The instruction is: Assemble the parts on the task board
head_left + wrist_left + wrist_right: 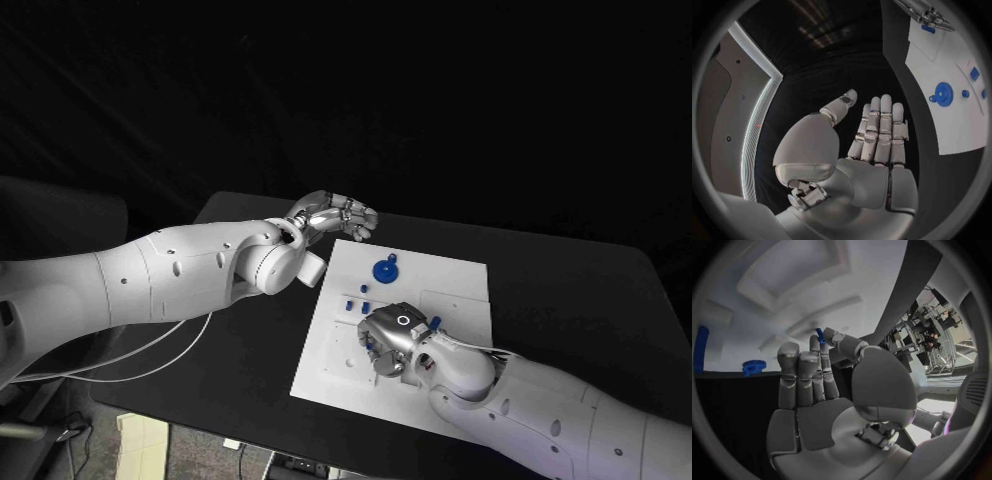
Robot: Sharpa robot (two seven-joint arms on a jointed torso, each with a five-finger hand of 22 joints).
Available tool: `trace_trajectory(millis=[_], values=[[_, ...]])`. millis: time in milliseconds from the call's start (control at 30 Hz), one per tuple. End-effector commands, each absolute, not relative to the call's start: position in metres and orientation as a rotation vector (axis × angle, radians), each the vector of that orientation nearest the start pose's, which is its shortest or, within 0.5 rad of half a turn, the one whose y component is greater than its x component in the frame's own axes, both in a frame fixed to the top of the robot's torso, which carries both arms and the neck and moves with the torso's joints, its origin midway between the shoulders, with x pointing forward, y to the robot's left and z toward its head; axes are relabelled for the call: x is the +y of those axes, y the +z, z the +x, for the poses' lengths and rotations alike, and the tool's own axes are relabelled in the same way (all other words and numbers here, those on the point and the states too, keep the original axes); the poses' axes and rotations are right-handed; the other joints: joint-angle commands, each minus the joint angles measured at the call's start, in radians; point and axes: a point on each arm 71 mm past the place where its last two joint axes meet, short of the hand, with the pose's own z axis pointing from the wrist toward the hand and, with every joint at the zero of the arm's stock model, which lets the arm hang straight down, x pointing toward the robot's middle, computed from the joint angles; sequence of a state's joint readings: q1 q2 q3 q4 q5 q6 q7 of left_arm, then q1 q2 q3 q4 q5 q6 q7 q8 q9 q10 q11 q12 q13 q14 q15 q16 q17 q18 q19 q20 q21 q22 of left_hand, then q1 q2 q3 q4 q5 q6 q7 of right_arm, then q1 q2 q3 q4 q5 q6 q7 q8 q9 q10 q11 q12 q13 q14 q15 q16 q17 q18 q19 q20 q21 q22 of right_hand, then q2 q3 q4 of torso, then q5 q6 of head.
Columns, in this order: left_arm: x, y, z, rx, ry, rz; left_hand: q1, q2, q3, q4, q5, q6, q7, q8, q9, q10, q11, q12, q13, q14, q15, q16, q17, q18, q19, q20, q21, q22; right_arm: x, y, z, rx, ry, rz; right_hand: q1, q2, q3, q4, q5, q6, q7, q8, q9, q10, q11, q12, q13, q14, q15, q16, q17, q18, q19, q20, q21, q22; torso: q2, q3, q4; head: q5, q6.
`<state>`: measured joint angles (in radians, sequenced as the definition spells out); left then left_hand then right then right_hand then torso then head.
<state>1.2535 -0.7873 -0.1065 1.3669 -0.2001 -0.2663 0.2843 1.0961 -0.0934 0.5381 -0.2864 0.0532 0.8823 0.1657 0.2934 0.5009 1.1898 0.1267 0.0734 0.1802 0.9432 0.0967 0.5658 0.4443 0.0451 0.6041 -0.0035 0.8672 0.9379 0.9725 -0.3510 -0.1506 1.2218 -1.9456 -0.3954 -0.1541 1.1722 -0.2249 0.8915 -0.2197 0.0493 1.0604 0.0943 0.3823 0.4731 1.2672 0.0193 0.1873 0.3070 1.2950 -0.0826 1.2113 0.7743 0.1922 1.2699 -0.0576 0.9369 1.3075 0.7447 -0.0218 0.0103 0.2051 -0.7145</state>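
The white task board [447, 285] lies in the middle of the black table. A blue gear [385, 270] sits on its far part, also seen as the gear [943, 93] and the gear [754, 366]. Small blue parts [358, 302] stand near the board's left edge. My right hand [392, 338] hovers over the near half of the board. Its thumb and a fingertip pinch a small blue part [819, 334], while the other fingers stay extended; that part [434, 322] pokes out beside the hand. My left hand [335, 216] is at the board's far left corner, its fingers [879, 130] partly curled and empty.
The board has raised outlines and recesses [798, 325] across its surface. A long blue piece [701, 347] stands at the board's edge. The black table [577, 290] extends to the right of the board and beyond its far edge.
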Motion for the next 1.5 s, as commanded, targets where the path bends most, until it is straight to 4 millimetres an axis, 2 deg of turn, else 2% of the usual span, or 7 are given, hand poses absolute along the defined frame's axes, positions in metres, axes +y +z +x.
trace_trajectory(millis=[33,200,300,500,900,1133,1500], values=[[0.221,-0.187,0.517,1.574,-1.375,-0.923,-0.004,-0.007,-0.003,0.003,-0.002,-0.007,-0.002,0.003,-0.002,-0.004,-0.001,-0.003,-0.002,0.004,0.001,-0.004,0.001,0.015,-0.002,0.002,-0.005,0.001,-0.02,-0.328,0.424,1.628,0.677,-0.67,-0.009,0.005,0.002,-0.005,0.001,-0.009,0.009,-0.009,-0.003,0.049,0.011,-0.012,0.001,-0.004,0.001,-0.006,-0.002,0.07,-0.006,-0.002,-0.004,0.012,0.0,0.0009,-0.0005,0.0,-0.001],[0.223,-0.187,0.517,1.574,-1.372,-0.925,-0.005,-0.008,-0.004,0.003,-0.002,-0.008,-0.002,0.003,-0.002,-0.005,-0.001,-0.003,-0.002,0.003,0.002,-0.006,0.002,0.014,-0.003,0.002,-0.005,0.001,-0.024,-0.324,0.426,1.601,0.713,-0.602,-0.036,-0.043,-0.034,-0.011,0.004,-0.107,0.052,-0.066,-0.029,-0.062,0.055,-0.083,-0.027,0.0,0.044,-0.007,-0.005,0.07,-0.002,0.005,-0.006,0.011,-0.001,0.0014,-0.0017,0.0,0.001],[0.223,-0.187,0.517,1.575,-1.372,-0.925,-0.006,-0.009,-0.004,0.003,-0.002,-0.009,-0.002,0.003,-0.002,-0.006,0.0,-0.004,-0.002,0.003,0.002,-0.007,0.003,0.014,-0.003,0.003,-0.006,0.002,-0.025,-0.322,0.426,1.583,0.722,-0.587,-0.041,-0.058,-0.061,-0.019,0.007,-0.134,0.065,-0.081,-0.036,-0.105,0.074,-0.112,-0.045,0.0,0.061,-0.008,-0.008,0.07,-0.003,0.009,-0.01,0.009,-0.001,0.0019,-0.0013,0.0,0.003],[0.225,-0.188,0.517,1.574,-1.369,-0.926,-0.006,-0.009,-0.004,0.003,-0.002,-0.01,-0.001,0.002,-0.003,-0.007,0.0,-0.004,-0.003,0.002,0.003,-0.009,0.004,0.014,-0.004,0.003,-0.006,0.002,-0.03,-0.315,0.424,1.55,0.741,-0.555,-0.047,-0.07,-0.111,-0.04,0.011,-0.144,0.069,-0.083,-0.041,-0.169,0.098,-0.124,-0.081,-0.005,0.086,-0.008,-0.012,0.07,-0.007,0.012,-0.02,0.006,0.0,0.002,-0.0015,-0.004,0.007],[0.231,-0.188,0.518,1.569,-1.359,-0.932,-0.006,-0.01,-0.004,0.003,-0.002,-0.01,-0.001,0.002,-0.003,-0.008,0.0,-0.004,-0.003,0.002,0.003,-0.01,0.005,0.014,-0.004,0.003,-0.007,0.002,-0.055,-0.278,0.424,1.514,0.777,-0.501,-0.037,-0.072,-0.119,-0.048,0.011,-0.147,0.063,-0.082,-0.043,-0.16,0.096,-0.113,-0.095,-0.005,0.083,-0.005,-0.014,0.07,-0.003,0.011,-0.026,0.002,-0.002,0.0024,-0.0033,-0.02,0.023],[0.236,-0.188,0.52,1.56,-1.349,-0.934,-0.006,-0.01,-0.004,0.003,-0.002,-0.01,-0.001,0.002,-0.003,-0.008,0.0,-0.004,-0.003,0.002,0.003,-0.011,0.006,0.014,-0.004,0.003,-0.007,0.002,-0.101,-0.246,0.446,1.548,0.709,-0.451,-0.042,-0.073,-0.132,-0.043,0.028,-0.144,0.066,-0.078,-0.045,-0.12,0.083,-0.097,-0.099,0.003,0.072,0.003,-0.014,0.07,0.007,0.014,-0.022,0.006,-0.004,0.0024,-0.0052,-0.033,0.038],[0.239,-0.189,0.523,1.554,-1.34,-0.935,-0.005,-0.01,-0.004,0.003,-0.002,-0.01,-0.001,0.003,-0.003,-0.008,0.0,-0.004,-0.003,0.002,0.003,-0.012,0.006,0.014,-0.005,0.003,-0.007,0.002,-0.142,-0.255,0.474,1.653,0.551,-0.471,-0.081,-0.074,-0.201,-0.066,0.048,-0.181,0.055,-0.095,-0.055,-0.167,0.089,-0.126,-0.124,0.002,0.077,0.007,-0.015,0.07,0.004,0.02,-0.017,0.013,-0.011,0.0074,-0.0144,-0.036,0.046]])
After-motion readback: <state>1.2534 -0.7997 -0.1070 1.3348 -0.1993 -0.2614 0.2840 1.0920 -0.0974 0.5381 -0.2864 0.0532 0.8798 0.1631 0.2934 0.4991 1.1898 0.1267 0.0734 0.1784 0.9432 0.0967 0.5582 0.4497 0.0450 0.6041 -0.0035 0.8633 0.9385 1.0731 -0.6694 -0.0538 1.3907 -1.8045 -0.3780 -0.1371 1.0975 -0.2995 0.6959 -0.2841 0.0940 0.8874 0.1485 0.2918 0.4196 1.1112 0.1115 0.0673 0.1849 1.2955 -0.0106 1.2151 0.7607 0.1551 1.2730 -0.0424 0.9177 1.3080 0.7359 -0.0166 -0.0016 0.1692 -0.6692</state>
